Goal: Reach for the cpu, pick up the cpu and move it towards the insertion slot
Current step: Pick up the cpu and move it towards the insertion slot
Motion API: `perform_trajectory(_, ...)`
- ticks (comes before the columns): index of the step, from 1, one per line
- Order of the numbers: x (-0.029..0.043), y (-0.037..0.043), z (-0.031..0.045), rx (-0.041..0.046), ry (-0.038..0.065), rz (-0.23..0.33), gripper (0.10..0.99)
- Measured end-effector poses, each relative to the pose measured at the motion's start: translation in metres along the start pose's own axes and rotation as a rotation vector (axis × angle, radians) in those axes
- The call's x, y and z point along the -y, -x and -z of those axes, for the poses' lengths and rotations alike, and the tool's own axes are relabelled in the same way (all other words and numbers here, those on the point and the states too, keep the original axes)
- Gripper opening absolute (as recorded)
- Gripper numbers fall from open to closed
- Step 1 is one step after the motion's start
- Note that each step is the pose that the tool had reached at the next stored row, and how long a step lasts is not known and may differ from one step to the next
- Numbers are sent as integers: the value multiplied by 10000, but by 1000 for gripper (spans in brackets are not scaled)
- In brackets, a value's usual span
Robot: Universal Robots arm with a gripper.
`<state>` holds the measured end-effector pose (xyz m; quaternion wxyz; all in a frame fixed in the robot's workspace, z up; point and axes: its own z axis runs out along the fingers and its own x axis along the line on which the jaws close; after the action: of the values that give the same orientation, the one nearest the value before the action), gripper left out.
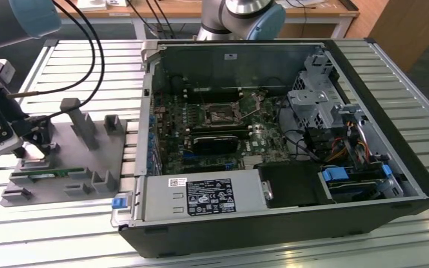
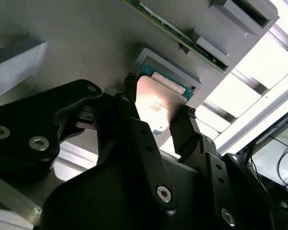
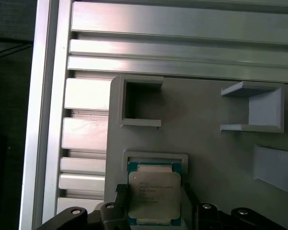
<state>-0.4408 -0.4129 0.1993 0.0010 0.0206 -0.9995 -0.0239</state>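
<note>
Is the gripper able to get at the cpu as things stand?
Probably yes: the gripper is right at the cpu, which lies in its grey holder, and nothing covers it.

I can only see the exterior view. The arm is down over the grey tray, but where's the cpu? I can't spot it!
Observer: In both wrist views the cpu lies right at the hand, in a pale square holder on the grey tray.
Operator: Did it get picked up?
Observer: Not yet; the first wrist view shows it lying flat inside the holder's rim.
Operator: Which way up?
Observer: Silver top up, with a green edge showing around it.
</note>
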Motion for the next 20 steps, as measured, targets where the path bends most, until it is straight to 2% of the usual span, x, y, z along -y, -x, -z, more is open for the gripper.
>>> perform_trajectory(15,-7,0,139,0,0,0,529)
perform_trajectory(20,-8,0,165,3,2,0,529)
